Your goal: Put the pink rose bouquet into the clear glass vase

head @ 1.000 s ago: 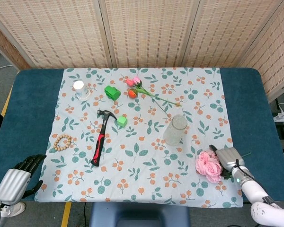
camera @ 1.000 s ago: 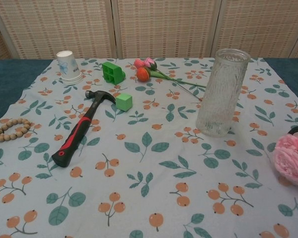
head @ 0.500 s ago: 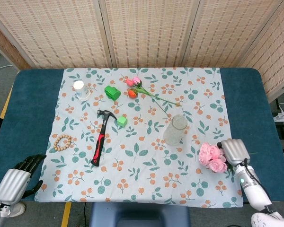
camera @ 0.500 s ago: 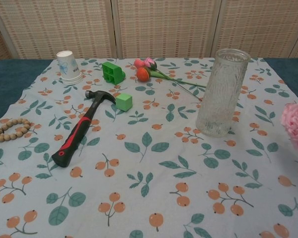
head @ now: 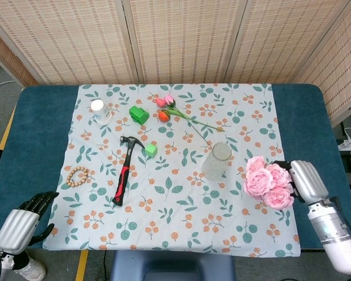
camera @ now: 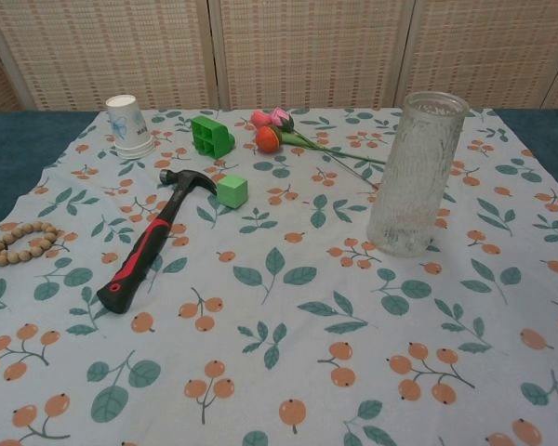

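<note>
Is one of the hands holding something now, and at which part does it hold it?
The right hand holds the pink rose bouquet at its stem end, behind the blooms; the exact grip is hidden. The left hand holds nothing.

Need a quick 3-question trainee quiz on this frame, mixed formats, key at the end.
1. True or false: the pink rose bouquet already stands inside the clear glass vase.
2. Multiple choice: which hand holds the bouquet? A) left hand B) right hand C) neither
3. Fill in: the black-headed hammer with the red and black handle lies between the wooden bead bracelet and the small green ____.

Key: 1. False; it is held beside the vase, on its right in the head view. 2. B, the right hand; the left hand holds nothing. 3. Cube.
</note>
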Controlling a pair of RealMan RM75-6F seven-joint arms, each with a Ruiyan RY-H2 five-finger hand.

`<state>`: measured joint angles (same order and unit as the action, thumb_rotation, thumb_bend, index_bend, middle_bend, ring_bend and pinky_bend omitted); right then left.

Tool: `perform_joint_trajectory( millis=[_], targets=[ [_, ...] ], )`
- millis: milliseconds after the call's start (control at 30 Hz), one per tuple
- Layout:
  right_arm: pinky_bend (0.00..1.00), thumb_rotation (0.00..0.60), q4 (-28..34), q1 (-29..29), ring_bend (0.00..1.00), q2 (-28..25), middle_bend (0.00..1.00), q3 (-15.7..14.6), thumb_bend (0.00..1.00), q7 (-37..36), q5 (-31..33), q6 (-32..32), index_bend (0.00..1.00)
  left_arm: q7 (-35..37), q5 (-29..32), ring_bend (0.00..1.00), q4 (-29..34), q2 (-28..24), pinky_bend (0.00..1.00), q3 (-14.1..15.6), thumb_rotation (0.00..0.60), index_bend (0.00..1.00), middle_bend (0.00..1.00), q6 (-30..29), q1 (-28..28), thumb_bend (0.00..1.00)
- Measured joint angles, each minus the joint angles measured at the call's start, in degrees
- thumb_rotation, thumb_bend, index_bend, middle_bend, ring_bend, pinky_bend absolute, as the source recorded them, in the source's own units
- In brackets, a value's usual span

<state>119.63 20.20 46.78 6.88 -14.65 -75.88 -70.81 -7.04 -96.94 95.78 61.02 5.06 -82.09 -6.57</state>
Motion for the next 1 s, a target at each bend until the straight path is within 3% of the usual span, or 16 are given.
perform_joint_trajectory(
  millis=[200, 567, 733, 1000],
  targets=[
    [0.97, 0.600, 7.65, 0.87, 0.83, -8.08, 0.84, 5.54, 0.43, -13.94, -0.82, 1.02, 0.92, 0.02, 0.05, 0.16, -0.11, 0.11, 0.39, 0.07, 0.600, 0.10, 0.12, 0.27, -0.07, 0.33],
    [0.98, 0.600, 10.97, 7.12, 0.84, -8.86, 0.84, 13.94, 0.46, -20.70, 13.01, 5.67, 0.92, 0.28, 0.11, 0.16, -0.20, 0.10, 0.39, 0.02, 0.600, 0.10, 0.12, 0.18, -0.08, 0.33],
    [0.98, 0.600, 9.27, 9.28, 0.84, -7.07, 0.84, 15.48, 0.46, -21.04, 16.95, 8.26, 0.92, 0.16, 0.15, 0.16, -0.21, 0.12, 0.39, 0.03, 0.600, 0.10, 0.12, 0.21, -0.08, 0.33],
    [0.98, 0.600, 6.74, 9.95, 0.84, -4.60, 0.84, 15.70, 0.46, -21.24, 17.71, 9.98, 0.92, 0.12, 0.25, 0.16, -0.20, 0.11, 0.39, -0.02, 0.600, 0.10, 0.12, 0.17, -0.06, 0.33]
  ],
)
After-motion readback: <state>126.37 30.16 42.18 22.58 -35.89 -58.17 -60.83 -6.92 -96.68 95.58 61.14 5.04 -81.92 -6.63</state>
